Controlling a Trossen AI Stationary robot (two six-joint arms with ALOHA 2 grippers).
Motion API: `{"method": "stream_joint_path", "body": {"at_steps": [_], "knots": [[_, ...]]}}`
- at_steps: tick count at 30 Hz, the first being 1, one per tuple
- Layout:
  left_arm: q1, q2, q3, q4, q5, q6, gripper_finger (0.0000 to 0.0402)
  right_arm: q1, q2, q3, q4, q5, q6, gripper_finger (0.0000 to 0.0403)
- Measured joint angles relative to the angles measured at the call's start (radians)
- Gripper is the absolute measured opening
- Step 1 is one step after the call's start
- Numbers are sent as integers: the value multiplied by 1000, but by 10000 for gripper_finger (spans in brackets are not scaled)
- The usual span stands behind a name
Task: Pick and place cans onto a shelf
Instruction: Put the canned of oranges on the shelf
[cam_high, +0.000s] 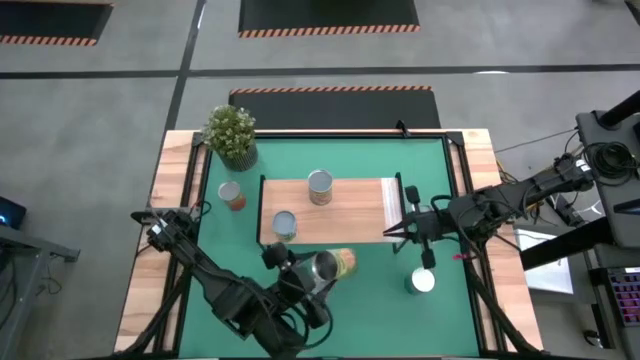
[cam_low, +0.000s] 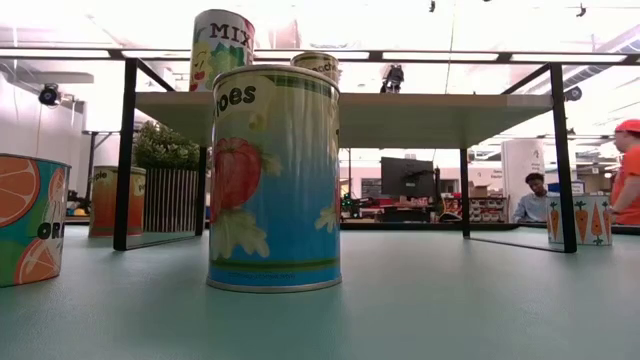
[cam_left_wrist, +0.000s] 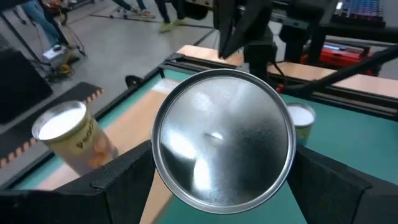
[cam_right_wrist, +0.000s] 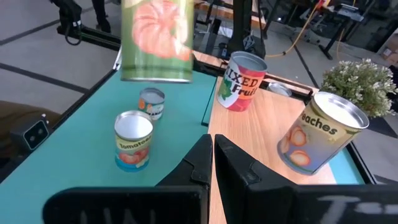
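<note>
Cans on shelf (cam_high: 330, 210): two are counted (cam_high: 320, 186), (cam_high: 285, 224).
Left gripper (cam_high: 312, 272): a can (cam_high: 330, 265) is gripped.
Right gripper (cam_high: 392, 233): closed, empty.

We note 2 cans (cam_high: 320, 186) on shelf (cam_high: 355, 222), plant (cam_high: 231, 134) at table's (cam_high: 455, 300) far-left corner, 1 can (cam_high: 422, 282) near right edge.

Setting: open-plan robotics lab or workshop. Grey concrete floor (cam_high: 120, 90) with hazard-striped black mats (cam_high: 328, 16) at top of the high view. Low view, right background: computer monitor (cam_low: 406, 178) on cluttered desks, seated person (cam_low: 536, 198), ceiling strip lighting. Cabling and equipment rack (cam_high: 615, 150) at right edge.
</note>
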Motion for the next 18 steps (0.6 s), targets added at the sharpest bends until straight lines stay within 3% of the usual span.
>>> {"method": "stream_joint_path", "body": {"at_steps": [6,18], "knots": [[76,0,0,-17,11,9,308,0,-27,-10,-1,0,-4,9],[237,-1,-1,-182,299,-110,308,0,-30,-14,-7,0,5,9]]}}
